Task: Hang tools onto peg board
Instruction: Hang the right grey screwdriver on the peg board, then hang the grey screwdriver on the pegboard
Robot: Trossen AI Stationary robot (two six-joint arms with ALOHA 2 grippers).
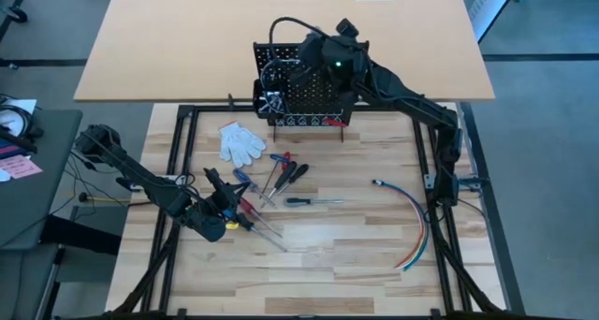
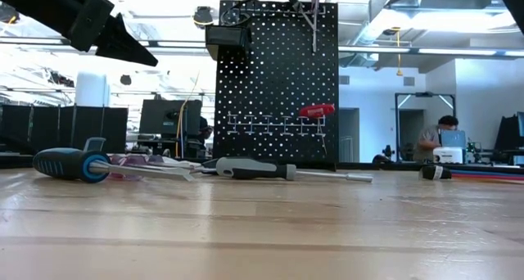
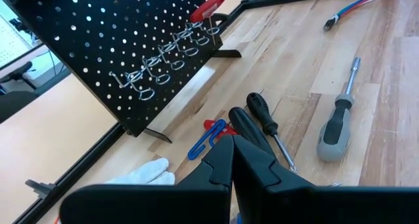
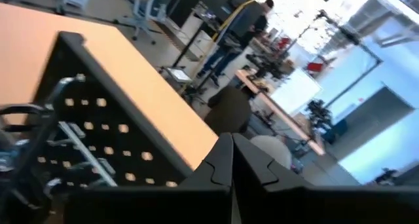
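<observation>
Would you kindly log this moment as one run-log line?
right gripper: shut, above peg board | left gripper: shut, over loose tools | red-handled tool: hung on board

Matt black perforated peg board (image 3: 98,47), wire hooks; pale wood-plank table (image 1: 346,254); white cloth gloves (image 1: 241,142).

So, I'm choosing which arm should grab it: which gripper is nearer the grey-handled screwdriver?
Left. The left gripper sits beside the tool pile, close to the grey-handled screwdriver; the right gripper is up over the peg board.
</observation>
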